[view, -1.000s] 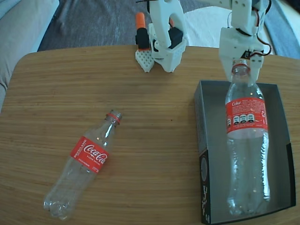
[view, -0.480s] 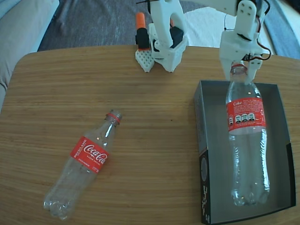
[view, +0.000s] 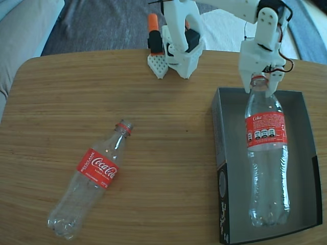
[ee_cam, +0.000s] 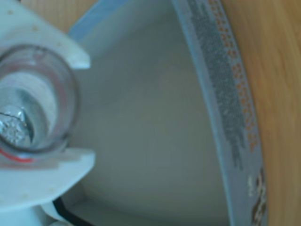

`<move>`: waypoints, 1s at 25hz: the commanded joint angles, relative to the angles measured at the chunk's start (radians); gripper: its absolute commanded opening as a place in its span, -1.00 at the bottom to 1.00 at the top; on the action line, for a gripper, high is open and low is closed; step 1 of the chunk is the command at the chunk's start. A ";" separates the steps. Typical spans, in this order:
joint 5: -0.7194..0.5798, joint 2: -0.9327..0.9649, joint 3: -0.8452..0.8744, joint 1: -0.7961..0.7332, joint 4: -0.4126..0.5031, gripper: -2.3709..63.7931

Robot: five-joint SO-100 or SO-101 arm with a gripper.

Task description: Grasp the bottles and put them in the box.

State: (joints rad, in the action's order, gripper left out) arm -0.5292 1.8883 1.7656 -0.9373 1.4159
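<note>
One clear Coca-Cola bottle (view: 266, 153) with a red label lies lengthwise inside the black box (view: 220, 153), its open neck at the far end. My white gripper (view: 260, 81) is shut on that neck. The wrist view looks straight down the bottle's open mouth (ee_cam: 35, 99), held between my two white fingers (ee_cam: 42, 172), with the box's grey floor (ee_cam: 150, 122) behind. A second bottle (view: 94, 176) lies on its side on the wooden table (view: 102, 87) at the front left, neck pointing to the back right, far from the gripper.
The arm's white base (view: 179, 46) with an orange part stands at the table's far edge. A grey sofa (view: 25, 25) lies beyond the table at the back left. The box sits near the table's right front edge.
The gripper has moved down a little, lowering the held bottle with it. The bottle on the table has not moved.
</note>
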 commanded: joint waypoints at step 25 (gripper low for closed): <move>-0.103 -0.112 0.097 0.127 -0.212 -0.94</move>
State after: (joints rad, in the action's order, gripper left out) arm -0.6243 1.7656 1.8822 -0.8253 1.2164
